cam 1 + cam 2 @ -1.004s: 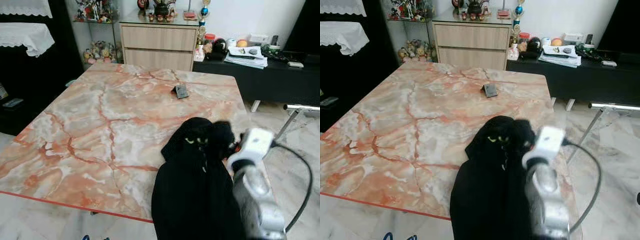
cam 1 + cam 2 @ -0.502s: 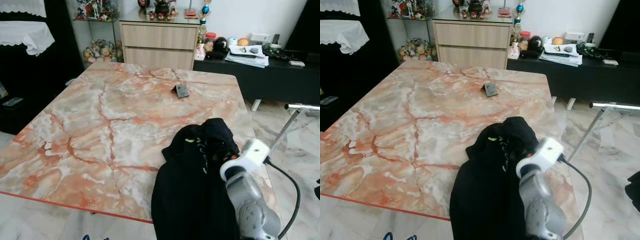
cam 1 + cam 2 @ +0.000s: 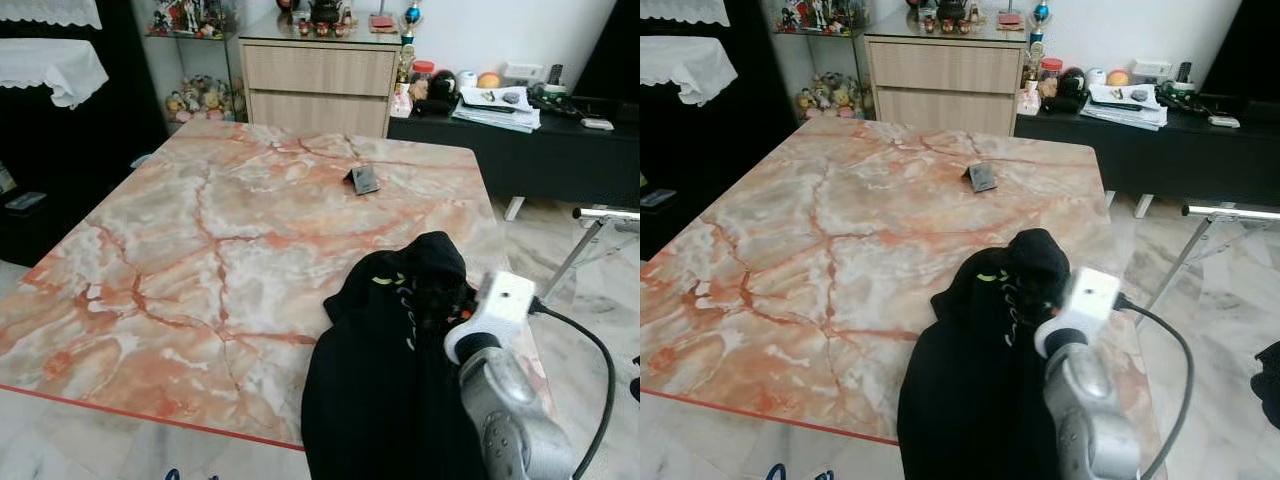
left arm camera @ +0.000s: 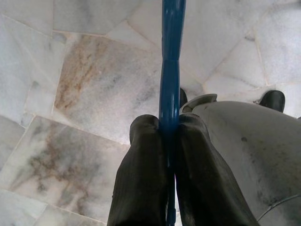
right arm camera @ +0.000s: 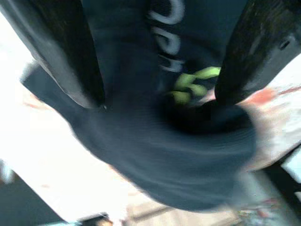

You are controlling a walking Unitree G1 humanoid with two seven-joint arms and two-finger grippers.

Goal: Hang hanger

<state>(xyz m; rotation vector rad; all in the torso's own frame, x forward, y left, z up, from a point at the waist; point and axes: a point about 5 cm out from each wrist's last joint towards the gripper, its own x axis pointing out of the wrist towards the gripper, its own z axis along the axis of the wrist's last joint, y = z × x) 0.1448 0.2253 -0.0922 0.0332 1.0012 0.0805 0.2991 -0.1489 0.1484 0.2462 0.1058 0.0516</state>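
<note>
Now the right arm (image 3: 505, 400) reaches forward from the lower right of the head views, with its white wrist block at the collar of a black shirt (image 3: 390, 380). The shirt lies on the near right corner of the marble surface (image 3: 200, 240) and hangs down over the front edge. The right hand (image 5: 160, 70) is buried in the cloth in the head views; the right wrist view shows its two black fingers (image 5: 61, 52) spread apart, one on each side of the collar, with white and green print between them, so the hand is released and not clenched on the cloth. That picture is blurred. The left wrist view looks down at a pale marble floor (image 4: 84, 84), where the left hand (image 4: 168, 141) hangs low with its two fingers pressed together on a thin blue hanger (image 4: 170, 70), grasping it. A small dark object (image 3: 362, 181) lies on the far part of the surface, well apart from the shirt.
</note>
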